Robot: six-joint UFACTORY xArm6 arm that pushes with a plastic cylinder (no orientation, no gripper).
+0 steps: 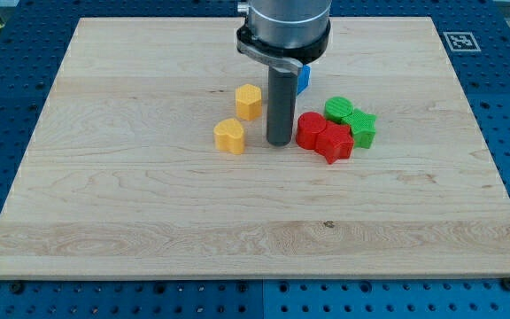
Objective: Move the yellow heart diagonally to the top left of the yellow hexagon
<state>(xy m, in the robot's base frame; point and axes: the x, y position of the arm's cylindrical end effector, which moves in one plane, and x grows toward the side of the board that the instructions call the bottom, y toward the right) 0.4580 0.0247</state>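
Camera view | yellow blocks 2 | red blocks 2 | green blocks 2 | blue block 1 | hand: none, rod only

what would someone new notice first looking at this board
The dark rod coming down from the view's top stands out first, my tip resting on the wooden board near its centre. Left of it lie the yellow heart and, just above that, the yellow hexagon. Right of the tip sits a tight cluster of two red blocks and two green blocks, and a blue block peeks out behind the rod.
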